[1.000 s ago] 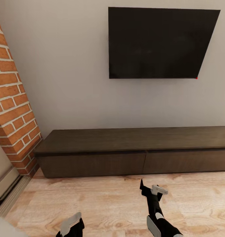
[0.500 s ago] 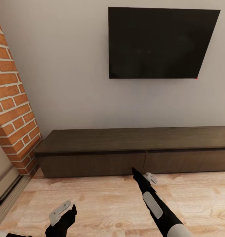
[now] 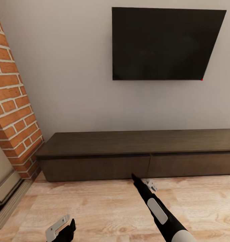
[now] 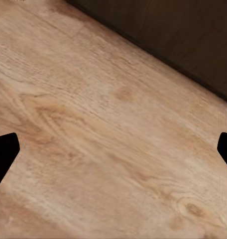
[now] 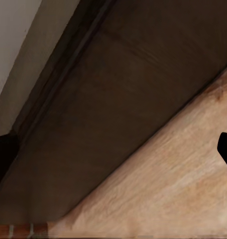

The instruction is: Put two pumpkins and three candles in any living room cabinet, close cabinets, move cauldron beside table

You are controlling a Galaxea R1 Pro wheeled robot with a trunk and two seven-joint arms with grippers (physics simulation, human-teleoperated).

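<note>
- Pale wood floor spreads across the lower half of the head view, meeting a grey wall behind.
- Against that wall stands the cabinet, long, low and dark brown, stretching from about 9 o'clock to 3 o'clock across the middle of the head view; its flat drawer fronts sit flush, all shut, with a seam between two fronts near the centre.
- The right claw reaches toward 12 o'clock at the end of a black arm with a pale patch, its tip just in front of the cabinet's lower edge near that seam; in the right wrist view the dark drawer front looms close, and the two black fingertips sit at opposite edges, spread wide with nothing between them.
- The left claw hangs low at about 7 o'clock, well apart from the cabinet; the left wrist view looks at the floor, fingertips far apart and holding nothing.
- A black television hangs on the wall above the cabinet at 1 o'clock.
- A red brick column rises at 9 o'clock, just beside the cabinet's left end.
</note>
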